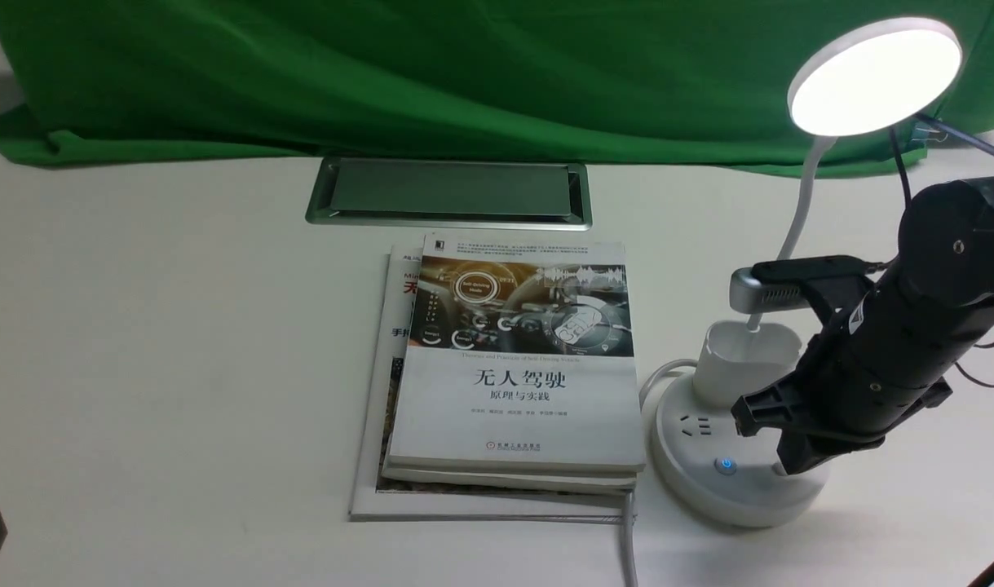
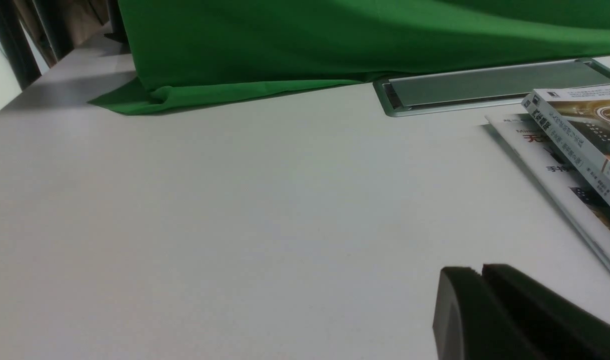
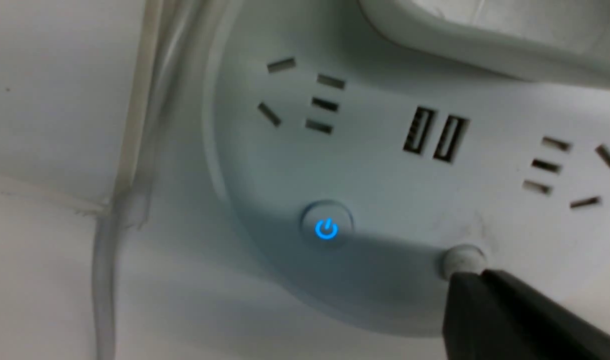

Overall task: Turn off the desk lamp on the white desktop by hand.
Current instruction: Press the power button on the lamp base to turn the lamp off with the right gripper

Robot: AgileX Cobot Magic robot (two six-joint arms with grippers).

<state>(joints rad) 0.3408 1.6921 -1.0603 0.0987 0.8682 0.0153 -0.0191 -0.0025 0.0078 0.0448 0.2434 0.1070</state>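
Closed together, my right fingers sit nearest the camera in the right wrist view, beside the raised button, contact unclear. My left fingers are also shut, away from the lamp. The desk lamp stands on the right of the white desk, beside the books. Its head glows, so I judge I've reached the button; the switching-off press remains.

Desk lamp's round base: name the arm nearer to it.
Right. The right fingers are at its plain round button; the left fingers are far off, beyond the books.
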